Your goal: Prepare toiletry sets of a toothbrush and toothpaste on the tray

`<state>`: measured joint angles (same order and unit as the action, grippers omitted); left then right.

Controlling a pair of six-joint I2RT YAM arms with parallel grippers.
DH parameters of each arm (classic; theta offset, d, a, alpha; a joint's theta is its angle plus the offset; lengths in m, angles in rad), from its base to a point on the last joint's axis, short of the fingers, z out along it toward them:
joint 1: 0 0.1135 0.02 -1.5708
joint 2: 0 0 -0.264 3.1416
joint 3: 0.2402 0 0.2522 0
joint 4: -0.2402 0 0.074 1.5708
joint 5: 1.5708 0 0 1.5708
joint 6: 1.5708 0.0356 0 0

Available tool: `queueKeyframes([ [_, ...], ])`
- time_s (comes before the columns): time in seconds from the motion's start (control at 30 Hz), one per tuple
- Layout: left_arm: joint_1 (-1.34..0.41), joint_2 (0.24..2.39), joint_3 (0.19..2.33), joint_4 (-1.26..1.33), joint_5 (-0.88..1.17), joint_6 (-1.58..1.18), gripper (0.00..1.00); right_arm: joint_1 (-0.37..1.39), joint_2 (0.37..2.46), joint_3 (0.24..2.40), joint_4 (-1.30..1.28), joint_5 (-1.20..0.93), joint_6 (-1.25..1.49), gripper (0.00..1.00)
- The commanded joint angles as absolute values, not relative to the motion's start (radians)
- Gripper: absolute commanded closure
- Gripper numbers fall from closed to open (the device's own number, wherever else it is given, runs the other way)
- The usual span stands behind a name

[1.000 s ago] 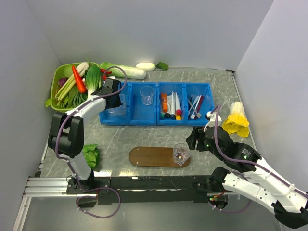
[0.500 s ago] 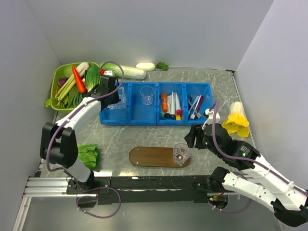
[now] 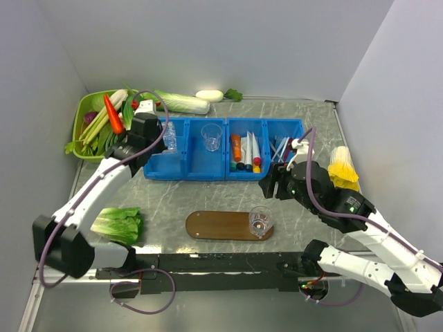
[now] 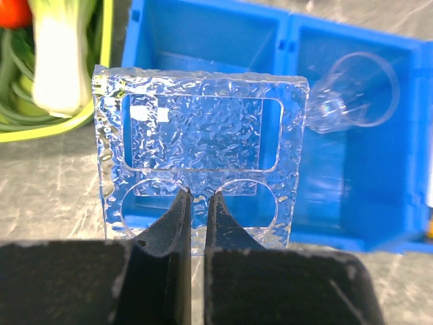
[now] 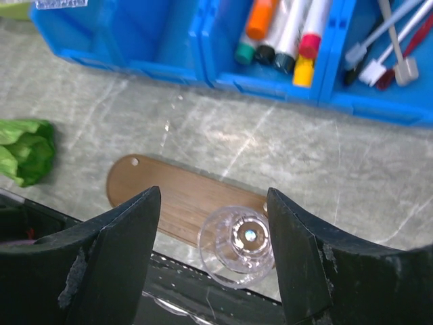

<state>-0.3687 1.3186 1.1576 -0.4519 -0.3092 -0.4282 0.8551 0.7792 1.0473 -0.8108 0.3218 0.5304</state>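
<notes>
Left gripper pinches a clear plastic holder, centre frame. Right gripper gapes empty over the tray at lower centre — toothpaste lies in the blue bin, top.

Viewed from high behind the arms over the whole table, and closely downward from each wrist, all sharing the blue bins.

Tray: brown wood, matt, smooth. Bins: blue plastic, glossy. Clear holder: transparent plastic, pebbled rough face, shiny. Cup: clear glossy plastic. Toothpaste: smooth white tubes. Surface: grey veined stone look, dull sheen.
</notes>
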Motion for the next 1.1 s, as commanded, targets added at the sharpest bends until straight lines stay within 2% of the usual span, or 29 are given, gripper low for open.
queueKeyframes([
  [0.0, -0.4, 1.186, 1.224, -0.54, -0.356, -0.422, 0.99, 0.861, 0.788, 1.112, -0.819, 0.347, 0.497, 0.28],
  [0.23, -0.526, 1.146, 1.333, -0.753, -0.39, -0.483, 0.99, 0.87, 0.847, 1.126, -0.739, 0.288, 0.505, 0.31],
  [0.43, -0.8, 1.161, 1.26, -0.785, -0.364, -0.65, 0.99, 0.911, 0.911, 1.14, -0.638, 0.272, 0.497, 0.32],
  [0.6, -0.96, 1.215, 1.243, -0.779, -0.382, -0.776, 0.99, 0.931, 0.949, 1.132, -0.548, 0.225, 0.503, 0.33],
  [0.83, -1.094, 1.276, 1.253, -0.795, -0.431, -0.903, 0.99, 0.974, 0.962, 1.121, -0.638, 0.36, 0.532, 0.33],
  [0.97, -1.123, 1.282, 1.213, -0.795, -0.445, -0.997, 0.99, 0.971, 0.895, 1.092, -0.666, 0.439, 0.54, 0.33],
  [1.07, -1.167, 1.293, 1.186, -0.788, -0.465, -1.076, 0.99, 0.947, 0.841, 1.063, -0.673, 0.504, 0.525, 0.29],
])
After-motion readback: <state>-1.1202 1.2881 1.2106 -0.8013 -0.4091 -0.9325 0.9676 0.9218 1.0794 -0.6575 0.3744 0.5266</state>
